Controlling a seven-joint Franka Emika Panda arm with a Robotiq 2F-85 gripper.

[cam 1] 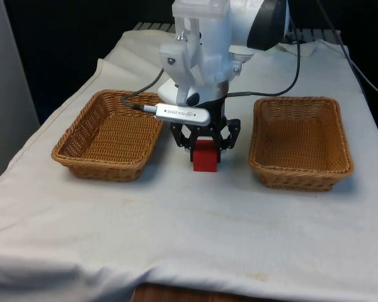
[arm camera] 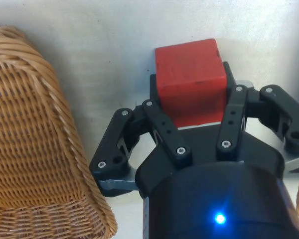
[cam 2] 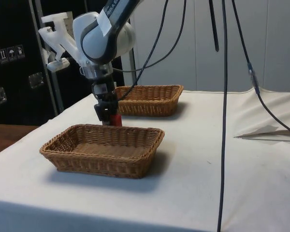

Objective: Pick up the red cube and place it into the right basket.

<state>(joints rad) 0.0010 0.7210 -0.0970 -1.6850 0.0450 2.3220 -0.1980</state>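
Your gripper is standing low over the tabletop, between the two baskets, with its jaws pinching the cube from both sides. In the wrist view the gripper is showing both fingers pressing against opposite faces of the cube, with the red block sticking out beyond the fingertips. You are seeing the cube at the level of the cloth in the front view; whether it is resting on the cloth or sitting just clear of it, you cannot tell.

The cube is lying in the gap between the baskets, outside both. The left basket is sitting at the front view's left, and the right basket at the front view's right; each is standing apart from the cube. In the wrist view one wicker wall is running just beside the gripper without touching it.

In the side view the gripper is hanging straight down behind the near basket, and a sliver of the cube is showing under it, in front of the far basket. A black cable is hanging across that view.
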